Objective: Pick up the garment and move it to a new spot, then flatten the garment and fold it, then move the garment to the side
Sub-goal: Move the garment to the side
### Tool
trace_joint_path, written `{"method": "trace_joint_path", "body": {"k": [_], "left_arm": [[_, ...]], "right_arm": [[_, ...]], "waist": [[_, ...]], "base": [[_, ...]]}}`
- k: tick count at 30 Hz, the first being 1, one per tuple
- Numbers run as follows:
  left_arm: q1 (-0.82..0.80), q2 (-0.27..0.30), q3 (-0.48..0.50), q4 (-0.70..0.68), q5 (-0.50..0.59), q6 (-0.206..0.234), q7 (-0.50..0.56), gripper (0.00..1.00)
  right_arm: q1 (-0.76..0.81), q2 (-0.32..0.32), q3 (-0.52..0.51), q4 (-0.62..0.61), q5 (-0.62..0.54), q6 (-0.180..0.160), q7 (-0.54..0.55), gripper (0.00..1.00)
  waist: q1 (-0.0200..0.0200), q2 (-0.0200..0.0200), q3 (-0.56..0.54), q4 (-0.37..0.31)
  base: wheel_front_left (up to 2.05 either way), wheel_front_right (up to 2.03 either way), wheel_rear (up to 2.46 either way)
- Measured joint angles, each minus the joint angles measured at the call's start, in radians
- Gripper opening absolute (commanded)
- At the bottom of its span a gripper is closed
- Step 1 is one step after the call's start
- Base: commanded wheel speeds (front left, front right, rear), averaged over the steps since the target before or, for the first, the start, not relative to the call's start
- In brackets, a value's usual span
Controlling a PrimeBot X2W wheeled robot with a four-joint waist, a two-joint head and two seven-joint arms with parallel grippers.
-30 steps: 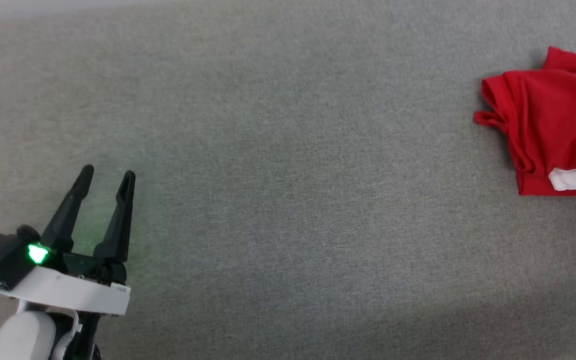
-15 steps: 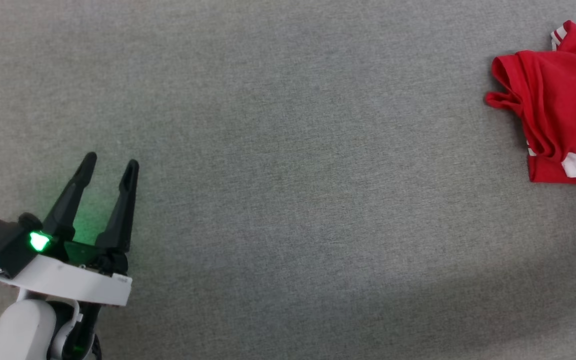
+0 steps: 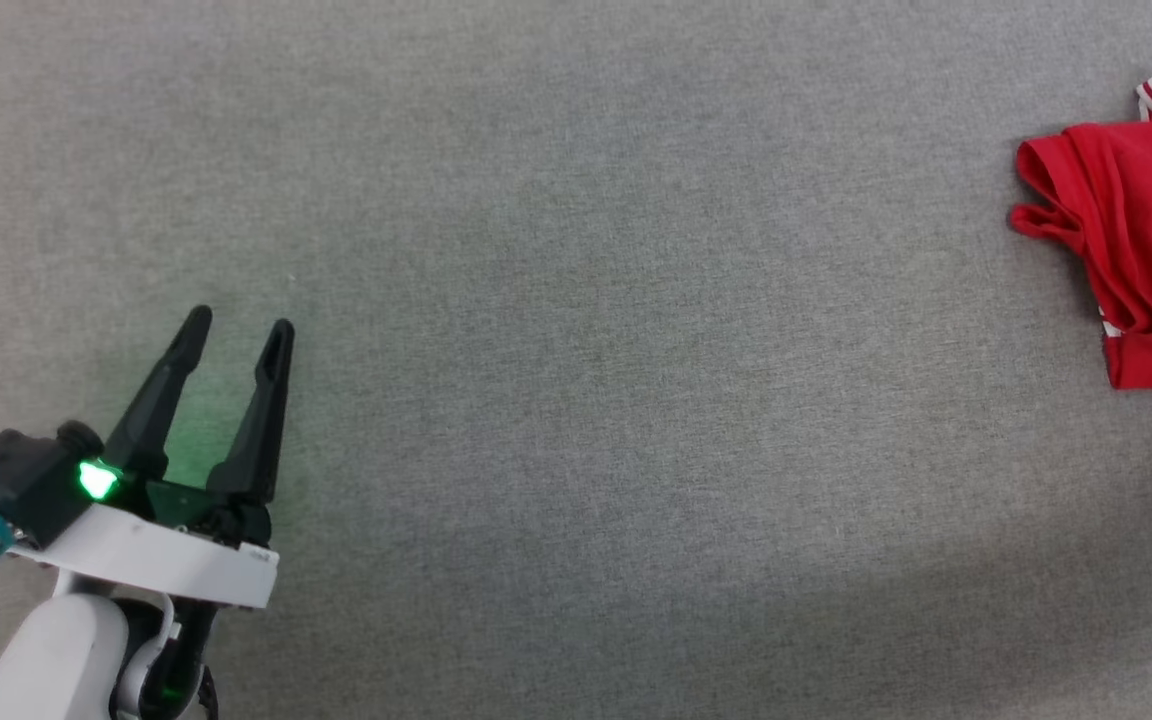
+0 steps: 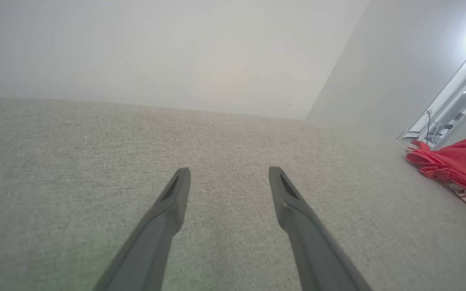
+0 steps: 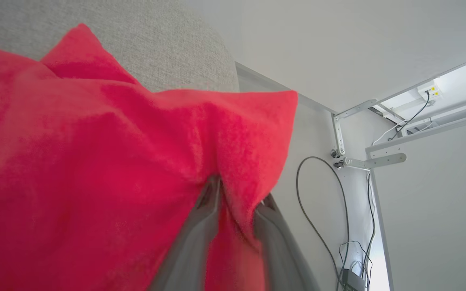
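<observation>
The garment [image 3: 1136, 220], a red T-shirt with white striped trim, lies bunched at the far right edge of the head view, partly cut off. In the left wrist view the garment [image 4: 459, 165] is a red heap at the right. My left gripper [image 3: 239, 322] hovers open and empty over the grey surface at the lower left, far from the shirt, and its spread jaws [image 4: 229, 171] hold nothing. In the right wrist view my right gripper [image 5: 241, 192] has its fingers partly apart, and a fold of the garment [image 5: 95, 161] still lies between them.
The grey fabric-covered tabletop [image 3: 586, 350] stretches between my left gripper and the shirt. Its rounded corner [image 5: 225, 60] ends just beyond the shirt, near a white wall. Past that edge are a black cable [image 5: 318, 194] and a white metal frame [image 5: 378, 161].
The shirt has slid further right and partly out of the head view. The left gripper has stayed open, barely shifting in the picture.
</observation>
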Motion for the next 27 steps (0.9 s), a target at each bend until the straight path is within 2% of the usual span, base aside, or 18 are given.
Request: {"method": "trace_joint_path", "body": {"k": [12,17,27], "left_arm": [[0.043,-0.035,0.004,0.032,-0.003,0.000,0.000,1.00],[0.081,-0.050,0.014,0.045,-0.006,0.000,0.000,1.00],[0.185,-0.066,0.044,0.077,-0.012,0.000,0.000,1.00]], "right_arm": [[-0.018,0.049,-0.011,0.077,-0.023,0.000,-0.089,1.00],[-0.001,0.087,-0.003,0.072,0.000,0.000,-0.145,1.00],[0.136,0.170,0.017,0.010,0.059,0.000,-0.268,1.00]], "waist": [[0.0000,0.0000,-0.088,0.018],[0.0000,0.0000,-0.155,0.026],[0.0001,0.0000,-0.311,0.048]], "base": [[0.00,0.00,0.00],[0.00,0.00,0.00],[0.00,0.00,0.00]]}}
